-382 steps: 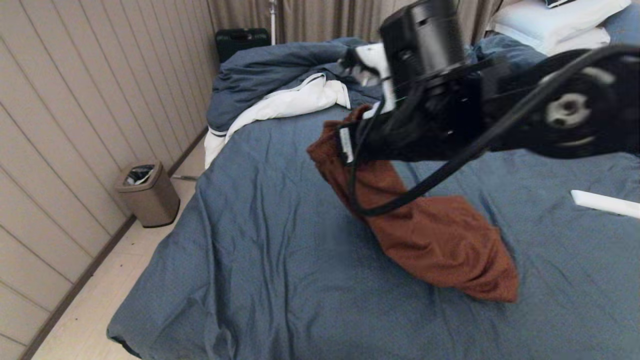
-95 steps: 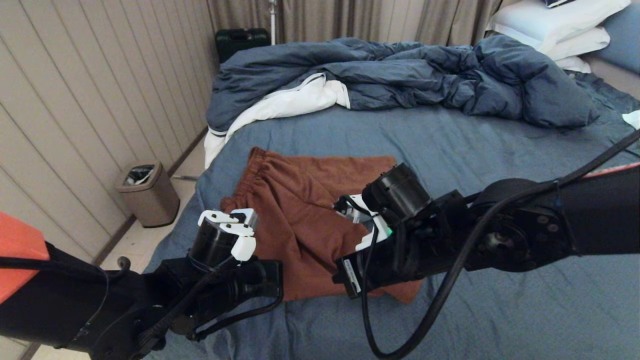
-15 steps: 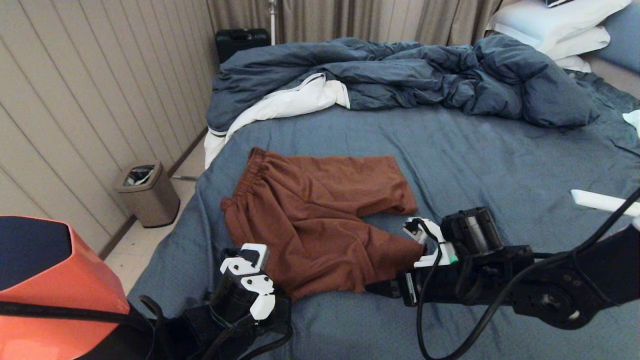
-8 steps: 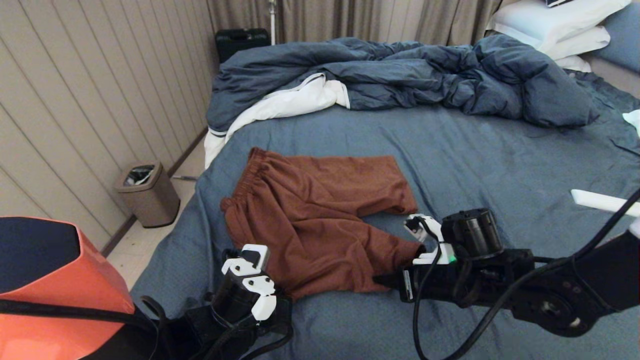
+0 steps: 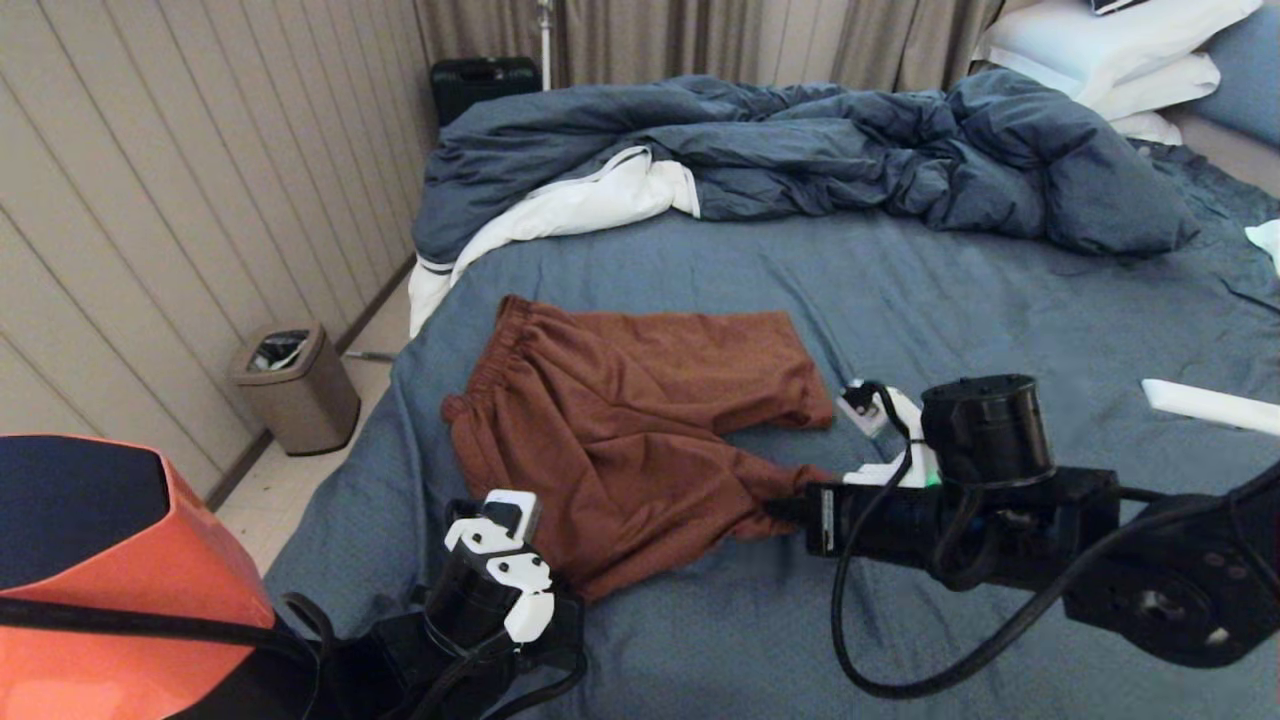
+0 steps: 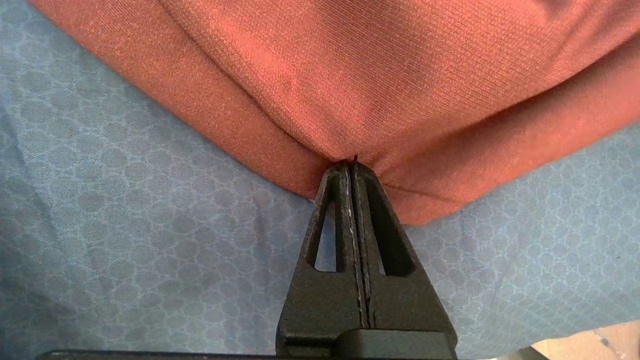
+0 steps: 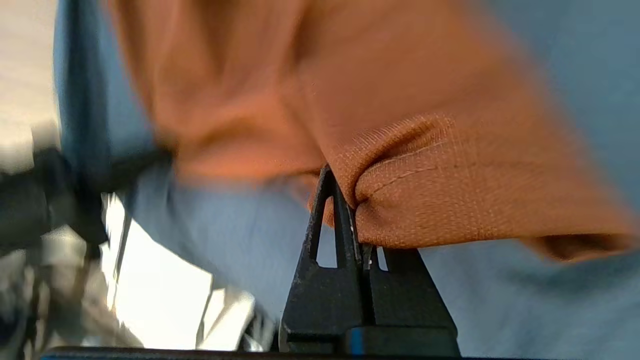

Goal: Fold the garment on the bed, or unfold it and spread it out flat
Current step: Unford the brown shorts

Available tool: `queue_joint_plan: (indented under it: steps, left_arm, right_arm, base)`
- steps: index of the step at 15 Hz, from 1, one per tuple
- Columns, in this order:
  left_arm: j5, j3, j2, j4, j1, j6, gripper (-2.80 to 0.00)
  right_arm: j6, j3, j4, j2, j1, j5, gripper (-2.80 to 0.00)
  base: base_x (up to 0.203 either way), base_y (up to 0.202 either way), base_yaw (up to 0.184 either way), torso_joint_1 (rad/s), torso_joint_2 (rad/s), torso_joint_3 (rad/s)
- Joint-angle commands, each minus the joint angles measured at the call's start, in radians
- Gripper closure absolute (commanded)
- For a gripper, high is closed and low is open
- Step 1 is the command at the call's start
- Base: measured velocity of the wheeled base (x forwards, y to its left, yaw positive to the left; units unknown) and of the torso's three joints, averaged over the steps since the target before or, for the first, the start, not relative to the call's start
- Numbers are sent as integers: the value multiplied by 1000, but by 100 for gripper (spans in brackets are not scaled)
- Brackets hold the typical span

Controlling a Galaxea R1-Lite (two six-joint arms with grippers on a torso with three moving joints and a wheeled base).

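a small bin [image 5: 296, 385] stands on the floor by the panelled wall, off the bed's [image 5: 1000, 320] left edge. the left gripper [image 6: 353, 167] sits low at the near left of the bed, its jaws pressed together on the near hem of the garment [image 5: 640, 430], a pinch of rust-brown cloth caught right at their tips; the fabric fans away from the jaws, with slate-blue sheet showing on both sides of them. the shorts lie on the sheet between the two arms, gathered waistband toward the wall side, the two legs pointing toward the right arm, the farther leg lying flat, the nearer one bunched. the right gripper [image 7: 356, 200] reaches in level from the right, jaws closed on the hem end of that nearer leg, a fold of stitched cloth wrapped over their tips and drawn up off the sheet. beyond the shorts, a rumpled dark blue duvet [image 5: 800, 160] with white lining is heaped across the far side of the bed, white pillows [image 5: 1110, 50] at the far right.
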Motion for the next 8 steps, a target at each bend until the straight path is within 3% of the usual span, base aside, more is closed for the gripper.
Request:
queue_joint_plan:
  steps: [1, 4, 8]
  left_arm:
    - [2, 0, 7, -7, 0, -3, 0]
    - [2, 0, 7, -12, 0, -3, 0]
    - [4, 1, 7, -14, 0, -3, 0]
  right_arm:
    - [20, -31, -4, -4, -21, -42, 0]
    - [49, -92, -48, 82, -85, -162, 0]
    - [45, -77, -54, 20, -96, -159, 0]
  base:
    - [0, 0, 0, 0, 0, 0]
    - [0, 0, 0, 0, 0, 0]
    - [0, 0, 0, 0, 0, 0]
